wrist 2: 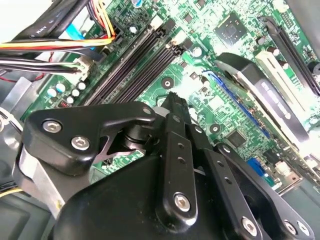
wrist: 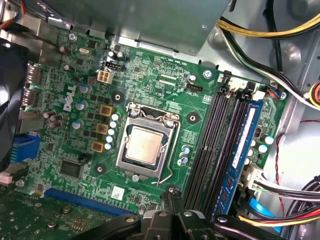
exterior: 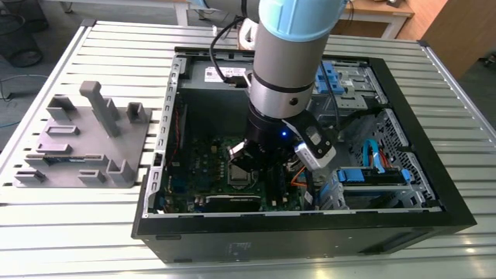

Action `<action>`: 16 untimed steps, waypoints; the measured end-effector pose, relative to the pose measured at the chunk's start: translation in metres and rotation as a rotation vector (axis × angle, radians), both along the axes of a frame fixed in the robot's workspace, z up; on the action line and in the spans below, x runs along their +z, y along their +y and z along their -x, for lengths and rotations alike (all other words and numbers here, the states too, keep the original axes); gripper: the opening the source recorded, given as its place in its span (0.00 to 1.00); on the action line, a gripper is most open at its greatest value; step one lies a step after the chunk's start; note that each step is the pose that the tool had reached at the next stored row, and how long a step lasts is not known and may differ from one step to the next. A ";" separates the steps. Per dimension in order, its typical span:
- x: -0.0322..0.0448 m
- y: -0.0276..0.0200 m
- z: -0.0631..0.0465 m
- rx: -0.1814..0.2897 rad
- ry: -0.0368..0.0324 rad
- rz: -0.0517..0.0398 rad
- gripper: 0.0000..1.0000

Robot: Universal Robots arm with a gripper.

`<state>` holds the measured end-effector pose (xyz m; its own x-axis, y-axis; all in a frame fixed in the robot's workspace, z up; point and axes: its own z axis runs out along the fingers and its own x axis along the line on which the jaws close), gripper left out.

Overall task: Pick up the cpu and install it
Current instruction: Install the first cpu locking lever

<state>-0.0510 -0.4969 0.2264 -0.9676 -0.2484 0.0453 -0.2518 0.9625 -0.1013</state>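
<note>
Cpu (wrist: 144, 145) lies flat inside its socket frame (wrist: 148, 144) on the green motherboard (wrist: 150, 85), beside the memory slots (wrist: 215, 145), so seating looks done or nearly so, though whether it sits fully flush is hard to judge from here. Gripper (wrist: 173, 196) hangs over the board just clear of the socket's edge, fingertips pressed together and holding nothing. To finish well: confirm the chip lies level within the frame with no corner riding up, and keep the fingers off the retaining lever (wrist: 170, 170).
</note>
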 end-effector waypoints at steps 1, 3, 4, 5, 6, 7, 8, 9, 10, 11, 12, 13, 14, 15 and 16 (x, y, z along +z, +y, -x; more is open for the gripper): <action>0.0000 0.0003 0.001 0.000 -0.0003 -0.0003 0.11; -0.0001 0.0012 0.004 0.000 -0.0021 -0.0015 0.11; -0.0001 0.0020 0.006 0.000 -0.0030 -0.0018 0.11; -0.0001 0.0030 0.007 0.000 -0.0038 -0.0021 0.11; -0.0002 0.0043 0.009 0.000 -0.0045 -0.0024 0.11; -0.0002 0.0058 0.010 0.000 -0.0052 -0.0027 0.11; -0.0003 0.0074 0.011 0.000 -0.0057 -0.0029 0.11; -0.0003 0.0091 0.012 0.000 -0.0062 -0.0032 0.11; -0.0003 0.0104 0.014 0.000 -0.0068 -0.0035 0.11; -0.0003 0.0112 0.015 0.000 -0.0076 -0.0040 0.11; -0.0003 0.0119 0.017 0.000 -0.0088 -0.0049 0.11; -0.0002 0.0123 0.019 0.000 -0.0101 -0.0060 0.11; -0.0003 0.0126 0.020 0.000 -0.0116 -0.0073 0.11; -0.0003 0.0128 0.022 0.000 -0.0134 -0.0086 0.11; -0.0003 0.0130 0.024 0.000 -0.0154 -0.0103 0.11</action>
<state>-0.0749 -0.4840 0.2261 -0.9682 -0.2487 0.0279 -0.2502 0.9635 -0.0953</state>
